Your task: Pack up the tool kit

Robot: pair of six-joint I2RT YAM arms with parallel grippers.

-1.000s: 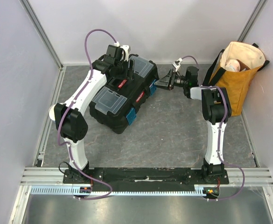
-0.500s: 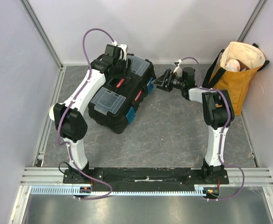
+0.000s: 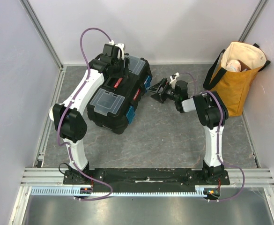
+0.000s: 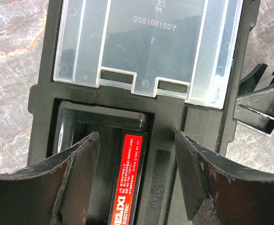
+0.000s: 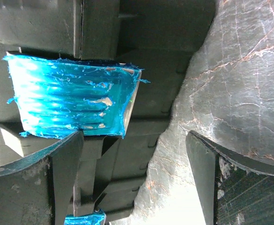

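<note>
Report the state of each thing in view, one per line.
toolbox: lid down
clear lid: closed
blue latch: scuffed; fastened or not, cannot tell
left gripper: open, above toolbox
right gripper: open, beside blue latch
tote bag: upright, mouth open

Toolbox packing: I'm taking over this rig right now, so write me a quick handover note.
Left gripper open, above the red handle panel of the toolbox, gripping nothing.
Right gripper open, beside a blue latch on the toolbox side, empty.
Toolbox sits rear left on the table, clear lids shut; no loose tools visible.
To do: probably fasten the latches; whether they are closed is unclear.
</note>
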